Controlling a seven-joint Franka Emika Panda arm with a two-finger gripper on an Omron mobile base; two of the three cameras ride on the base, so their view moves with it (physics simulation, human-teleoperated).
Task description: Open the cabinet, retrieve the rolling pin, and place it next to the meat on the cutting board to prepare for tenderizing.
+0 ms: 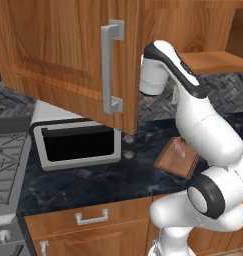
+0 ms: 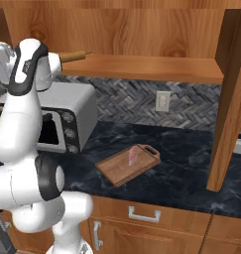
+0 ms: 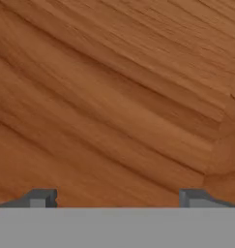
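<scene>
The cabinet stands open. Its left door, with a grey bar handle, is swung out towards me, and its right door hangs open at the right. One end of the tan rolling pin shows on the wooden shelf, beside my upper arm. The cutting board lies on the dark counter with the pinkish meat on it. My gripper is open, nothing between its fingertips, and brown wood grain lies close in front of it. The left door hides my hand in the left base view.
A toaster oven stands on the counter left of the board, under the open left door. A stove is at far left. A wall outlet sits on the grey backsplash. Drawer fronts run below the counter edge.
</scene>
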